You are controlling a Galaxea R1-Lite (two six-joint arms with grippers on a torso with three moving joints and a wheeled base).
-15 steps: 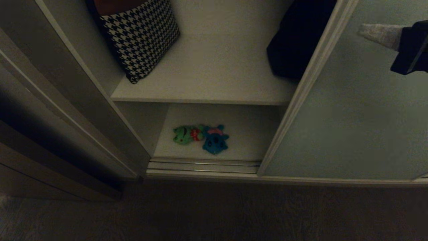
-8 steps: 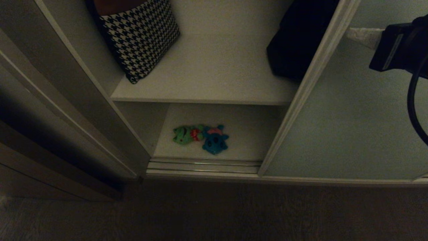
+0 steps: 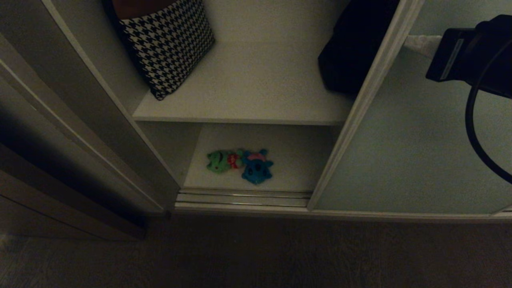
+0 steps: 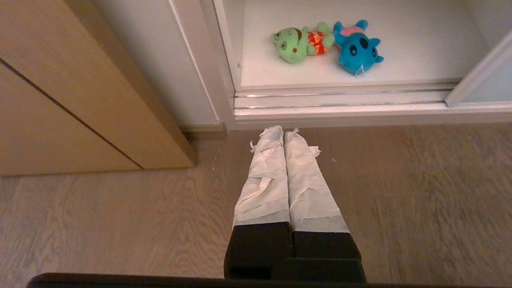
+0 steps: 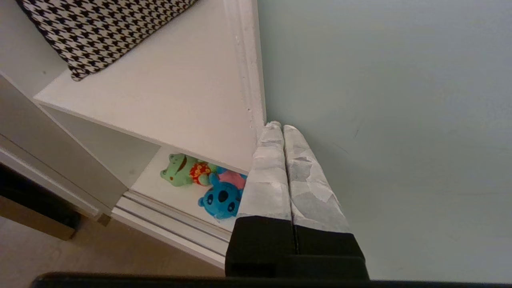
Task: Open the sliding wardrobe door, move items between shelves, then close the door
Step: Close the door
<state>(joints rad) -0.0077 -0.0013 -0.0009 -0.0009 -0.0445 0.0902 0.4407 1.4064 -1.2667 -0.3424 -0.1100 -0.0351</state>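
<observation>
The sliding wardrobe door [image 3: 416,152] stands at the right with the opening to its left uncovered. My right gripper [image 3: 408,41] is shut and empty, its taped tips against the door's light metal edge [image 5: 251,80], level with the upper shelf [image 3: 256,104]. On the lower shelf [image 3: 300,160] lie the two items side by side, a green plush toy [image 3: 221,161] and a blue one [image 3: 257,168]. They also show in the right wrist view, the green toy [image 5: 179,173] and the blue toy [image 5: 221,199]. My left gripper [image 4: 283,132] is shut and empty, held back well above the wooden floor before the wardrobe.
A houndstooth cushion [image 3: 168,44] leans at the upper shelf's left. A black bag [image 3: 352,48] sits at its right, partly behind the door. A dark wooden frame [image 3: 60,132] borders the left side. The bottom track [image 3: 244,198] runs along the floor.
My right gripper has moved left across the door panel until its tips reach the door's metal edge. The toys and the left arm have not moved.
</observation>
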